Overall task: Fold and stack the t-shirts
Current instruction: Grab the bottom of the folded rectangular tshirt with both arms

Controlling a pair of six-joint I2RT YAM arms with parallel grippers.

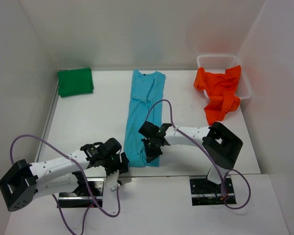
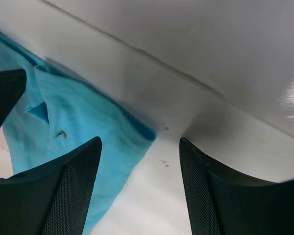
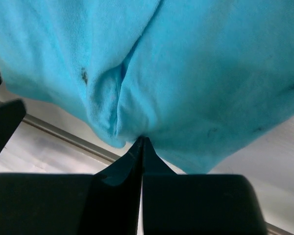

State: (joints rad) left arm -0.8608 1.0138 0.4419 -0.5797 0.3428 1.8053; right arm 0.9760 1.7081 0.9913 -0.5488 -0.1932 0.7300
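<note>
The white desk (image 1: 88,122) carries everything. The turquoise-blue t-shirt (image 1: 142,117) lies down its middle as a long narrow strip, collar at the far end and hem at the near edge of the desk. The orange-red t-shirt (image 1: 219,93) is crumpled at the far right, draped over the front rim of the white mesh basket (image 1: 210,61) and spilling onto the desk. The dark green t-shirt (image 1: 75,82) sits folded into a small rectangle at the far left corner, well apart from the others.

The right end effector (image 1: 153,147) is over the near right part of the turquoise-blue t-shirt (image 3: 196,73). In the right wrist view its fingers (image 3: 122,166) are pressed together, pinching a puckered fold at the cloth's edge.

The left end effector (image 1: 118,169) is low at the near edge of the desk, just left of the strip's near corner. In the left wrist view its fingers (image 2: 68,196) stand apart and hold nothing, with the corner of the turquoise cloth (image 2: 88,127) beyond them on the left.
</note>
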